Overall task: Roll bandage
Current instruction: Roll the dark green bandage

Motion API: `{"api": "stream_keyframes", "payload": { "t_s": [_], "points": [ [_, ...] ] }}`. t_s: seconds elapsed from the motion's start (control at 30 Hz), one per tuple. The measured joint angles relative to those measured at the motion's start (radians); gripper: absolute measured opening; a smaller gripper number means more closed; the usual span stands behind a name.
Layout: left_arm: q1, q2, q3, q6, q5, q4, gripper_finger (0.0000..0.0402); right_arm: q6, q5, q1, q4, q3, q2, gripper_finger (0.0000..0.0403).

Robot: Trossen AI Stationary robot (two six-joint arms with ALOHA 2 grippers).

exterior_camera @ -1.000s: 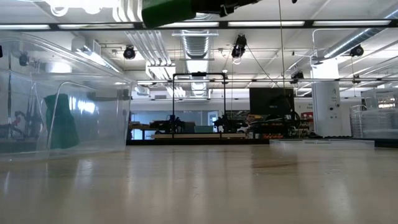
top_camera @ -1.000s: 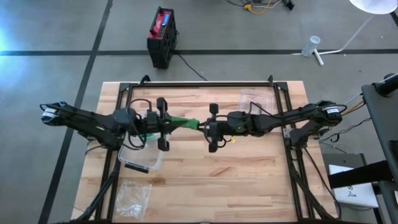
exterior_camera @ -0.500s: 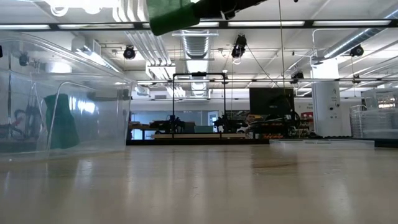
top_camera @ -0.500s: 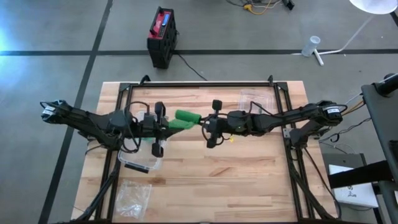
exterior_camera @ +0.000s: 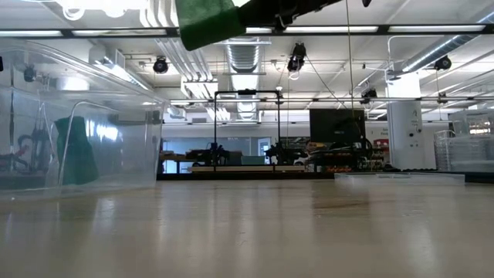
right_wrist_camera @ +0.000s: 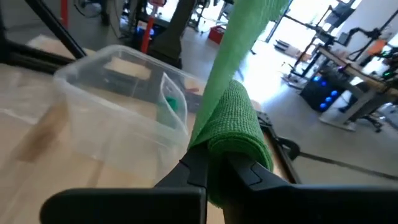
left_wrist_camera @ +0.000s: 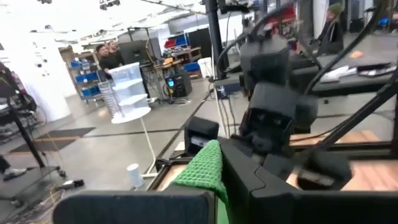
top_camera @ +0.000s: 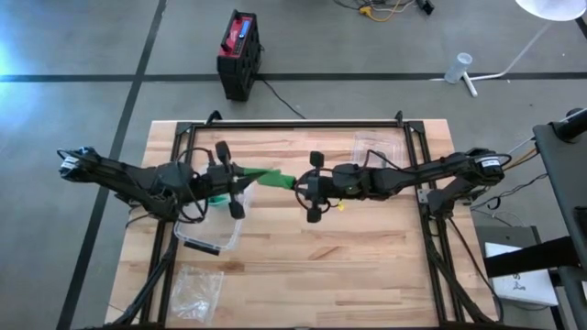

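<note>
Above the middle of the wooden table (top_camera: 303, 247), two robot grippers hold one green bandage (top_camera: 272, 177) in the air between them. The right gripper (top_camera: 303, 185) has its jaws closed on the rolled end, which bulges over the dark fingers (right_wrist_camera: 239, 171) in the right wrist view. The left gripper (top_camera: 240, 176) has its jaws closed on the other end of the same strip, the green knit emerging beside its fingers (left_wrist_camera: 261, 180) in the left wrist view. From the roll, the loose band runs taut across the short gap to the left gripper, well clear of the tabletop; the low view shows it only as a green edge at the upper border of the frame. Below and just in front of the left gripper stands a clear plastic container (top_camera: 206, 234) holding another green piece (exterior_camera: 76, 150). A clear plastic bag (top_camera: 197, 289) lies near the table's front left corner, a second clear lid or tray (top_camera: 376, 147) near the far edge.
</note>
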Motion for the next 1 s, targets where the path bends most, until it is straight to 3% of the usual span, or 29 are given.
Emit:
{"api": "stream_keyframes", "payload": {
  "t_s": [0.33,0.5,0.77,1.0],
  "points": [
    [0.104,0.02,-0.001,0.008,0.017,-0.063,0.0,0.037,-0.147,0.019,0.001,0.001,-0.002,0.0009],
    [0.145,0.026,-0.001,-0.032,0.083,-0.146,0.0,0.055,-0.148,0.033,-0.002,0.023,-0.002,0.0009],
    [0.147,0.056,-0.001,-0.07,0.106,-0.202,0.0,0.04,-0.177,0.065,-0.007,0.059,-0.004,0.0009],
    [0.147,0.061,-0.001,-0.119,0.268,-0.229,0.0004,0.038,-0.189,0.076,-0.007,0.063,-0.006,0.0009]
  ]
}}
